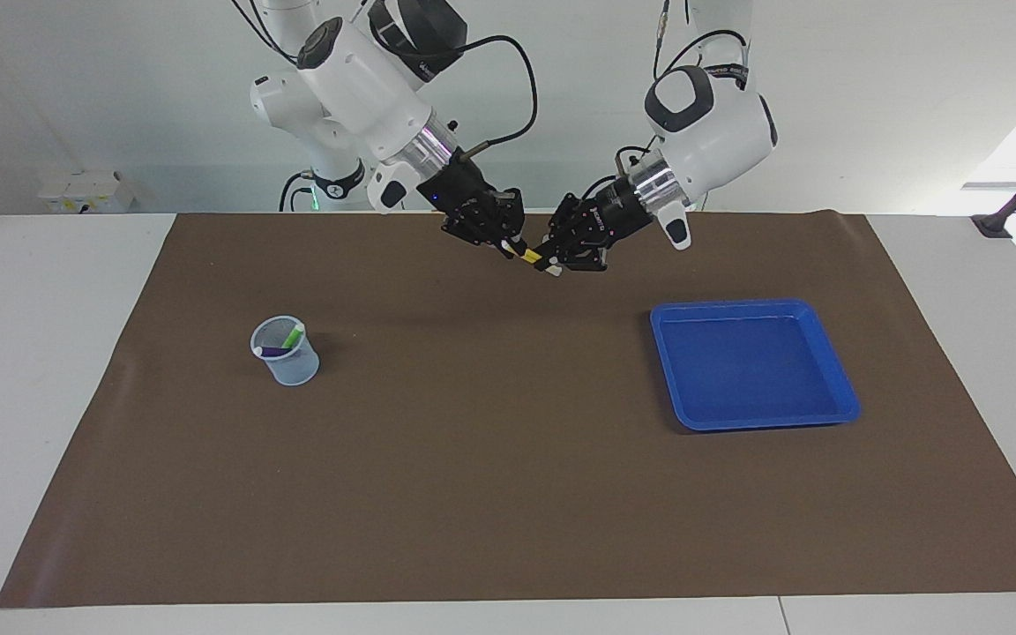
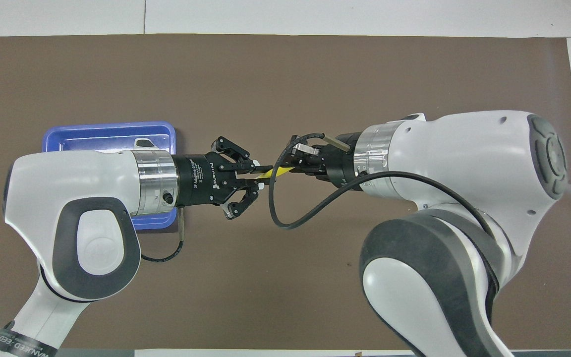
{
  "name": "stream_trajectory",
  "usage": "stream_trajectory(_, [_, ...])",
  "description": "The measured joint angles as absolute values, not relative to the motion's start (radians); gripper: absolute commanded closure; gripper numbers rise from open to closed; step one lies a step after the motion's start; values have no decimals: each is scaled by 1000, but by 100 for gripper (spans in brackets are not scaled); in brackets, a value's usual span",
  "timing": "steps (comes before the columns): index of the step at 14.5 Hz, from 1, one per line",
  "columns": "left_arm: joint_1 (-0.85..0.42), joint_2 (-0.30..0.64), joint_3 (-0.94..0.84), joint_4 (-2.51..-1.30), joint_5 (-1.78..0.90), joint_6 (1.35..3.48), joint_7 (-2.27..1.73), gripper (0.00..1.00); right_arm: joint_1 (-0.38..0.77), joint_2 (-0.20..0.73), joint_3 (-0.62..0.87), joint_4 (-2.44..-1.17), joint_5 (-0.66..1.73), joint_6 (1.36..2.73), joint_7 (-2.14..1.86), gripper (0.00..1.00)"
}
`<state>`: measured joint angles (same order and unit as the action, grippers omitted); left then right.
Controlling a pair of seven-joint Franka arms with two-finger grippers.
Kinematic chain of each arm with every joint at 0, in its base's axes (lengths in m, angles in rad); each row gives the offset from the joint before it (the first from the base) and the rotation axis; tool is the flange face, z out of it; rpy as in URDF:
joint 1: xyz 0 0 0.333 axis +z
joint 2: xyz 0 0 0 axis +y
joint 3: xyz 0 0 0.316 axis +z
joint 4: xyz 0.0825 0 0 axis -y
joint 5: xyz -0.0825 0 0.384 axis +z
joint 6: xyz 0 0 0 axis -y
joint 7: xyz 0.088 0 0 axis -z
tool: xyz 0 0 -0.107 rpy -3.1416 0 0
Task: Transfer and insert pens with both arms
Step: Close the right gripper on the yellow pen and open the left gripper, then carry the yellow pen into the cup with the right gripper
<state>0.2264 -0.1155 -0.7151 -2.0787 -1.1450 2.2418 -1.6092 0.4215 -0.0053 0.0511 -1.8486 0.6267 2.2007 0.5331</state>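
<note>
Over the middle of the brown mat: both grippers raised and tip to tip, one yellow pen bridging them
Yellow pen: up in the air, slanted, one end in each gripper; pale tip showing at the left gripper's end
Left gripper: reaching in from the left arm, over bare mat, fingertips pinched together on the yellow pen with the outer links splayed sideways
Right gripper: reaching in from the right arm, over bare mat, fingertips likewise clamped on the other end of the yellow pen
Left arm: stretched across above the tray in the overhead view, hiding most of the tray's nearer part
Right arm: angled in from its own end, black cable looping below the wrist
Cup: pale, see-through, upright on the mat toward the right arm's end of the table, well apart from the grippers
Green pen: standing in the cup, leaning on the rim, top poking above it
Purple pen: also in the cup, lying lower, pale end at the rim
Tray: blue, shallow, flat on the mat toward the left arm's end, nothing visible inside in the facing view
Mat: brown, spread over the white table
</note>
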Motion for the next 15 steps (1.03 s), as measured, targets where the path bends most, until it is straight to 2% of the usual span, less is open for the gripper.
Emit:
stream_trajectory(3, [227, -116, -712, -2077, -1148, 2249, -1610, 0, 420, -4, 49, -1849, 623, 2175, 533, 100])
stream_trajectory(6, [227, -117, -711, -2077, -1148, 2250, -1610, 0, 384, -9, 37, -1834, 584, 2053, 466, 100])
stream_trajectory(12, [242, -118, -705, -2081, -1148, 2259, -1568, 0, 111, -33, 23, -1758, 487, 1701, -24, 100])
stream_trajectory(15, [268, -118, -704, -2084, -1136, 2259, -1504, 0, -17, -32, 19, -1751, 372, 1617, -389, 100])
